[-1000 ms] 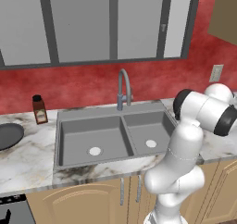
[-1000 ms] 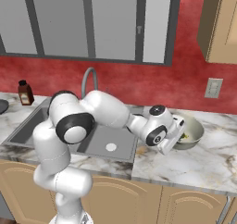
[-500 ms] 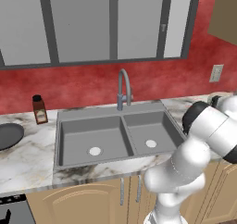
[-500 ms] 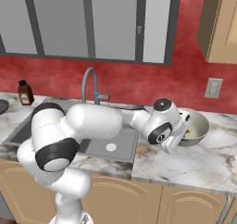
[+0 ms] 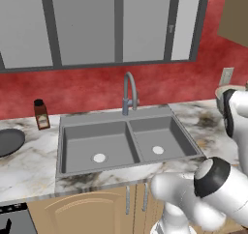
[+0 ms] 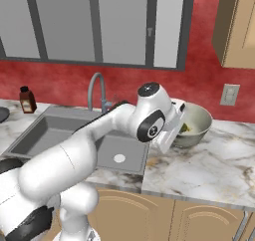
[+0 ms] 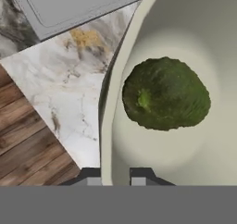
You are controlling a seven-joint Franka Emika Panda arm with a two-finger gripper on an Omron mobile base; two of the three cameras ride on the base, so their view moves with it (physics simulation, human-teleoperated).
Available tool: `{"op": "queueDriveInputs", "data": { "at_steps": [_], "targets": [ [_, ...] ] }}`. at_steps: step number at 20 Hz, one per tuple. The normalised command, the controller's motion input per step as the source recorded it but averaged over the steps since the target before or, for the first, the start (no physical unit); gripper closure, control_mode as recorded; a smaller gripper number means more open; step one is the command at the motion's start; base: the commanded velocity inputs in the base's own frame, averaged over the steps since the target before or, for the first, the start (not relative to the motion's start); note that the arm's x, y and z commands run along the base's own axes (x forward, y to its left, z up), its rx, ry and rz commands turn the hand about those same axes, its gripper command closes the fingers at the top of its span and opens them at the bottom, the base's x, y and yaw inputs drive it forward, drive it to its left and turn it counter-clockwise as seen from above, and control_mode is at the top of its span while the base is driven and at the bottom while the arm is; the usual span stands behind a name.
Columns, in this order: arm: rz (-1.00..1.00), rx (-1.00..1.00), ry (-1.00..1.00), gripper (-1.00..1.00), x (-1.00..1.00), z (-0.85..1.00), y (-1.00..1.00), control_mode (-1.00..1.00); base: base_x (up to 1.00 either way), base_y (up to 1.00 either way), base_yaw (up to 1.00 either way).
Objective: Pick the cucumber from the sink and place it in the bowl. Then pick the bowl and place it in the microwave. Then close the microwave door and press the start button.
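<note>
The cream-white bowl (image 6: 198, 119) hangs a little above the marble counter right of the sink (image 6: 55, 133), with the green cucumber (image 7: 164, 94) lying inside it. My gripper (image 7: 115, 174) is shut on the bowl's near rim (image 7: 107, 126), one fingertip inside the wall and one outside. From the right base view the gripper (image 6: 176, 129) sits at the bowl's left side, and the cucumber (image 6: 185, 128) shows just past it. The bowl's rim (image 5: 231, 89) peeks out behind my arm in the left base view. Both basins of the sink (image 5: 126, 141) lie bare. The microwave is out of view.
A gooseneck faucet (image 5: 128, 90) rises behind the sink. A brown bottle (image 5: 41, 114) and a dark flat pan (image 5: 7, 142) stand on the counter to the left. A wall outlet (image 6: 229, 94) sits above the counter right of the bowl, under a wooden wall cabinet (image 6: 236, 26).
The bowl, gripped at its rim, has risen off the counter and shifted slightly toward the sink. My elbow has folded back and down.
</note>
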Motion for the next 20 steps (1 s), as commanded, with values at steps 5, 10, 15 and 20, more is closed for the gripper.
{"op": "queueDriveInputs", "data": {
  "at_steps": [5, 10, 15, 20],
  "targets": [
    [0.14, 0.00, 0.00, 1.00, -0.38, 1.00, 0.99, -1.00, 0.00, 0.00, 0.00],
    [0.16, 0.02, 0.00, 1.00, -0.45, 1.00, 0.85, -1.00, 0.00, 0.00, 0.00],
    [0.28, 0.08, 0.00, 1.00, -0.29, 0.76, 0.71, -1.00, 0.00, 0.00, 0.00],
    [0.31, 0.05, 0.00, 1.00, -0.18, 0.23, 0.52, -1.00, 0.00, 0.00, 0.00]
  ]
}}
